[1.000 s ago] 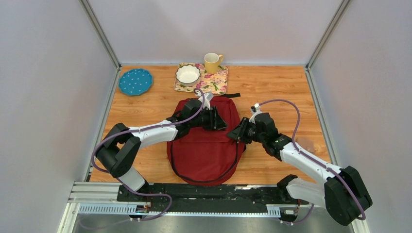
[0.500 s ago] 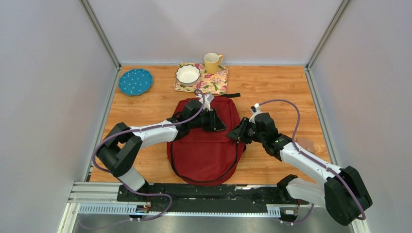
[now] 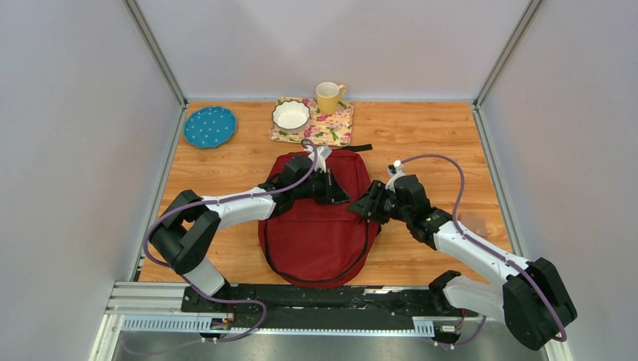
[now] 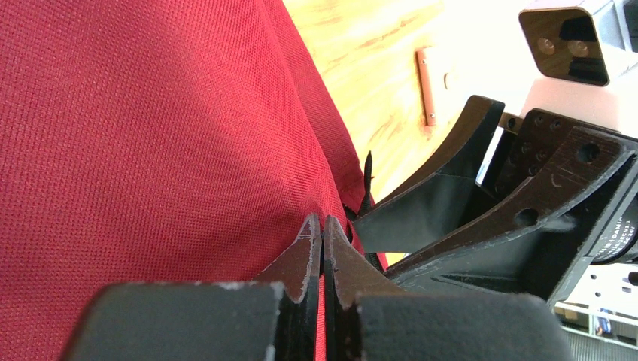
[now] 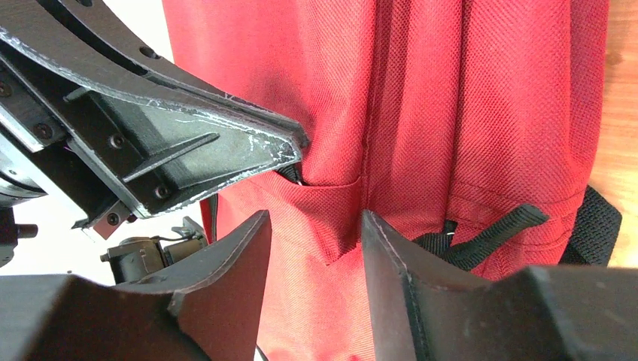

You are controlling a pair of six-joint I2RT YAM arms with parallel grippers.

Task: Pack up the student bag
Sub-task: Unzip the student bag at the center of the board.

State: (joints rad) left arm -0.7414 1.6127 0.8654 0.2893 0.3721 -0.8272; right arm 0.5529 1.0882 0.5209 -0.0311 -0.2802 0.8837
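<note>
Top external view: the left arm reaches from its base at the near left, forearm running low and rightward over the worktop (image 3: 429, 128), its wrist over the upper middle of the student bag (image 3: 316, 241). The left claw (image 3: 343, 194) points right, toward the bag's right edge. The right arm rises from the near right, bends at the elbow and angles back left. The right claw (image 3: 363, 207) meets the same right edge, tip to tip with the other.

In the left wrist view the left claw's two fingers (image 4: 307, 244) are pressed flat together with only a hairline between them, tips against the red cloth near the seam. I cannot tell whether any cloth or zip is caught there. In the right wrist view the right claw's fingers (image 5: 237, 252) stand apart, open, with a puckered fold of the bag's cloth between them.

The bag lies flat at the middle of the worktop. Its long axis runs from near to far, the rounded end toward the arm bases and the end with the black strap (image 3: 360, 148) toward the far side. There a floral mat (image 3: 331, 131) carries a white bowl (image 3: 290, 115) and a yellow mug (image 3: 329, 96).
</note>
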